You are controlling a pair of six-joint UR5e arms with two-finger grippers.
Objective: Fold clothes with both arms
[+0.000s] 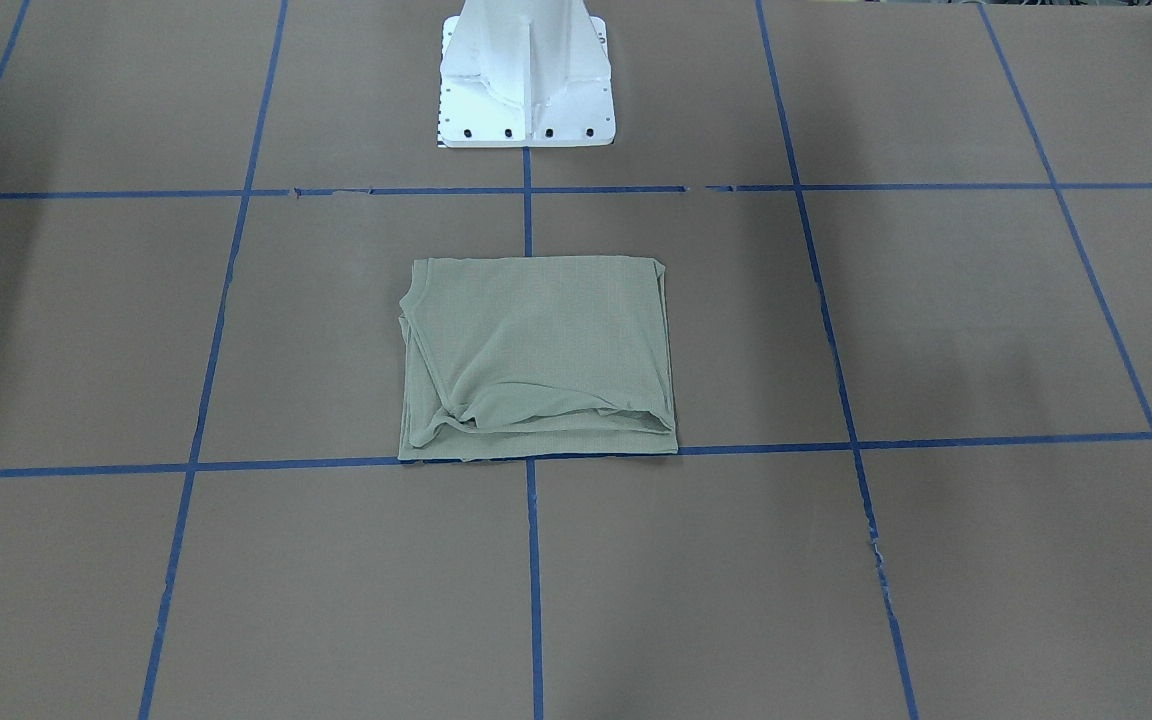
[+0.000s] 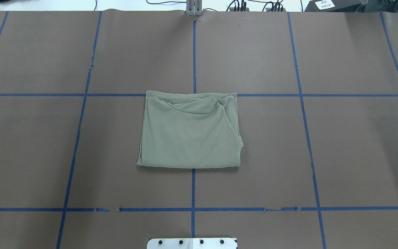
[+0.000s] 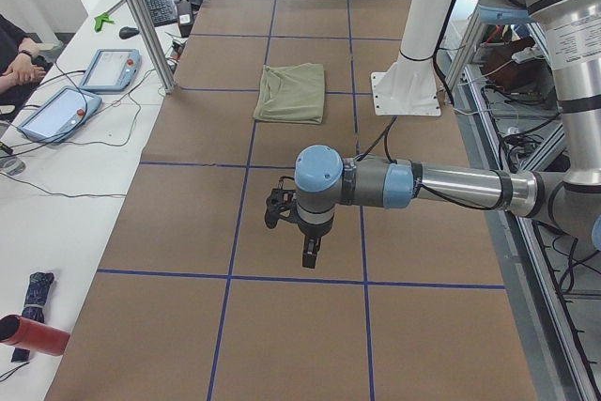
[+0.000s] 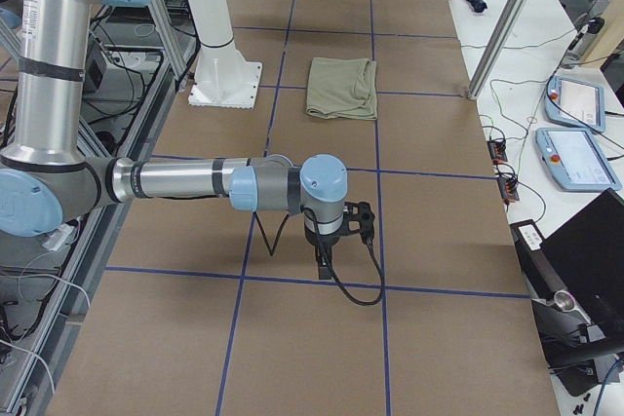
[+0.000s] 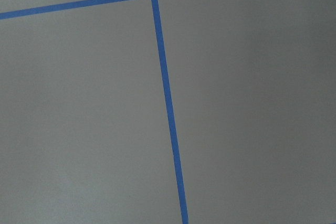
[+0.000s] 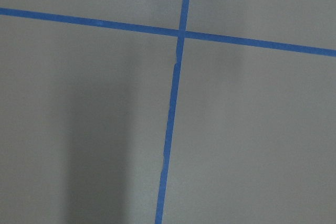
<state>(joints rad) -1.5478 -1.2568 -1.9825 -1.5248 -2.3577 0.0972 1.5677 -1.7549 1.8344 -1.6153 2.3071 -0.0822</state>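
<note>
On the middle of the brown table [image 2: 47, 138], right in front of the white pedestal [image 1: 526, 80], the green shirt [image 2: 188, 131] lies folded into a neat, almost square pack. It sits across the middle one of the blue tape lines [image 2: 193, 55], and its far edge rests along another line. Both arms are well away from it. The left arm [image 3: 451, 187] hangs well above one end of the table with the left gripper [image 3: 308, 251] pointing down, and the right arm [image 4: 185, 180] does the same at the other end with the right gripper [image 4: 322, 262]. Neither one holds anything. They show only from the side and look small, so I cannot tell if the jaws are apart or together. The two wrist cameras see only bare table and tape. I think the folding is done, or very nearly. The far edge looks a bit bunched near the robot's right corner. If one more touch is wanted, a gripper should come straight down beside that bump, press lightly, and smooth it outward. It should not drag the whole pack, because thin cloth slides and the layers could come apart.
</note>
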